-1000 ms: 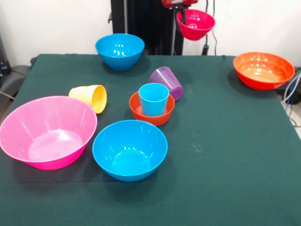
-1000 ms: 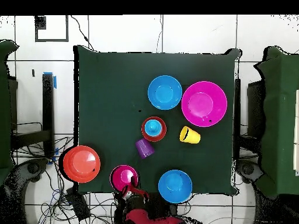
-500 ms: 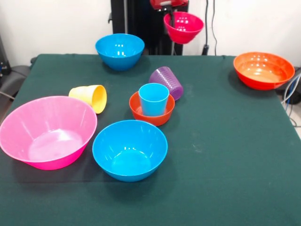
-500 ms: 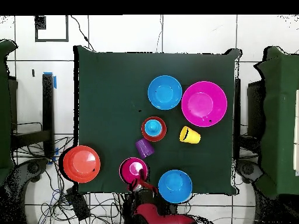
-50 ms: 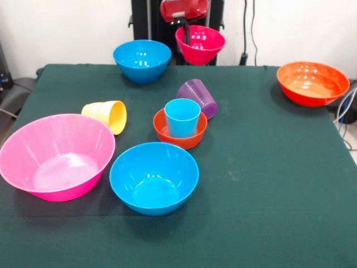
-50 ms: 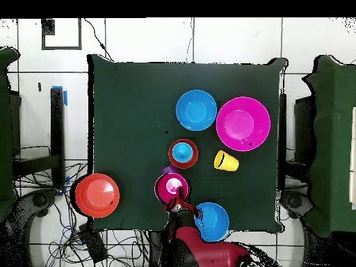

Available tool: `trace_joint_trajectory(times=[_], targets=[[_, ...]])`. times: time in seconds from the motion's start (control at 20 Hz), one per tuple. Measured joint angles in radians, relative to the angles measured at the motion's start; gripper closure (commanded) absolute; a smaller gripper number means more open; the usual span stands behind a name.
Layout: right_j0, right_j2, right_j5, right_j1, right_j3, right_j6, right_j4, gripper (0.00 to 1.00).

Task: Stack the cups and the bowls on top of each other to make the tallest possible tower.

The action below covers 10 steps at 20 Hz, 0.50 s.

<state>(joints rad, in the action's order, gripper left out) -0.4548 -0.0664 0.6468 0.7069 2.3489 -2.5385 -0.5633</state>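
Right now your pincer (image 5: 187, 28) is clamped on the rim of the small magenta bowl (image 5: 200, 44), carrying it clear of the counter (image 5: 268, 167) with its mouth tipped slightly toward the camera; gripping by the rim leaves the bowl's underside free to settle onto whatever you lower it over. In the front view the bowl hangs at about twelve o'clock from the light blue cup (image 5: 182, 117), which stands upright inside the small orange-red bowl (image 5: 179, 128), so the base of your tower is already two pieces high and waiting for a cap. From overhead the magenta bowl sits almost over the ribbed purple cup (image 5: 197, 97), which lies tipped on its side just beside the orange-red bowl at roughly seven o'clock. The yellow cup (image 5: 106, 115) also lies on its side, at nine o'clock from the tower, mouth facing right. One blue bowl (image 5: 142, 60) rests at the far edge of the counter, the other blue bowl (image 5: 153, 177) close in front, with the big pink bowl (image 5: 56, 156) at its nine o'clock and the wide orange bowl (image 5: 312, 82) well apart at the right. Judging by this layout, you need to centre the carried bowl over the blue cup before lowering; the narrow cup rim gives little support, so an off-centre release could topple it.
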Motion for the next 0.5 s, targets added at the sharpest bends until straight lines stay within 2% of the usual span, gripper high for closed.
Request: trace_joint_trajectory(times=[0.5], targets=[[0.016, 0.031, -0.009, -0.002, -0.077, 0.0, 0.064, 1.0]])
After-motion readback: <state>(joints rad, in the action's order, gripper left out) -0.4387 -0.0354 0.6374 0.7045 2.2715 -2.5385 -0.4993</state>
